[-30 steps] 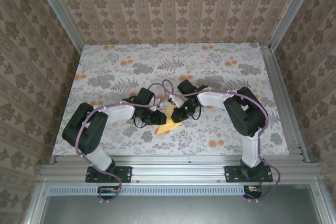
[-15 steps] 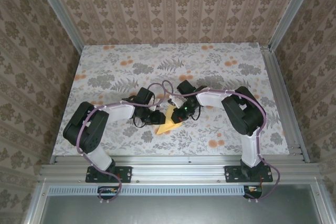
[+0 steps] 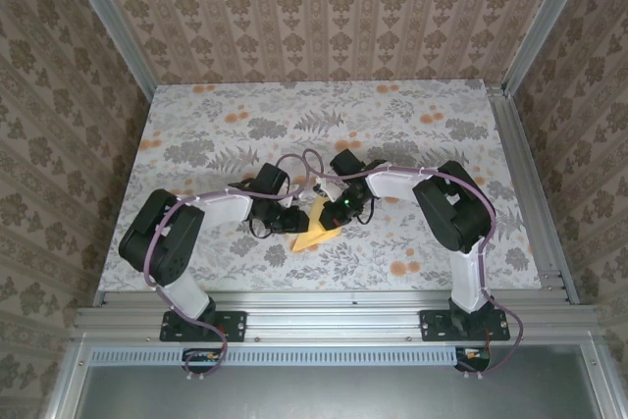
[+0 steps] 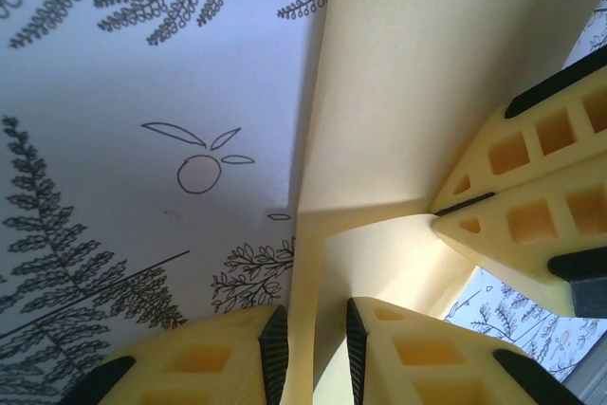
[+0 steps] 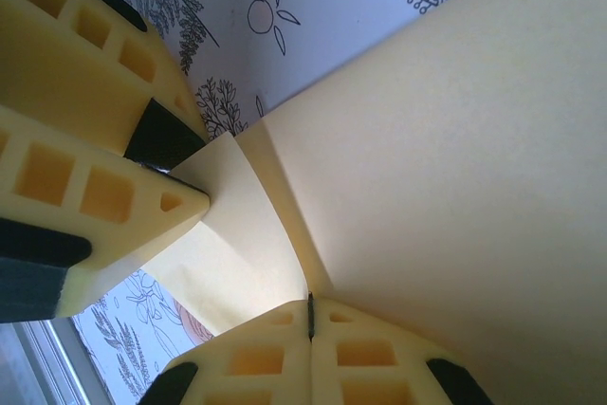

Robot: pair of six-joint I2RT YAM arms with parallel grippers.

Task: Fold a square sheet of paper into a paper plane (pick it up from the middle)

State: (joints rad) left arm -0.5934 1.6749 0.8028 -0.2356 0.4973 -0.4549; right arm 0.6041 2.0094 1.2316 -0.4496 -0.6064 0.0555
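The pale-yellow sheet of paper point(image 3: 316, 231) sits near the middle of the flower-printed cloth point(image 3: 245, 125), towards the near edge, caught between the two grippers and already bent into a rough wedge. In the wrist views it rises off the cloth, with one soft fold running up from where the grippers meet.

The right gripper point(image 5: 311, 318) is fully closed, its pads pinching a thin edge of the paper. The left gripper point(image 4: 313, 334) has its jaws a narrow way apart with a doubled flap of the sheet standing between them. Whether the pads actually press on that flap cannot be told.

The two grippers work very close together on one small flap, so the main risk is probably a tear. If either arm draws away while both hold, the thin paper takes the whole load at the pinch. If the left jaws close off the intended line, the crease is likely to set crooked and the plane would come out lopsided. A loose left hold could instead let the flap spring back open.
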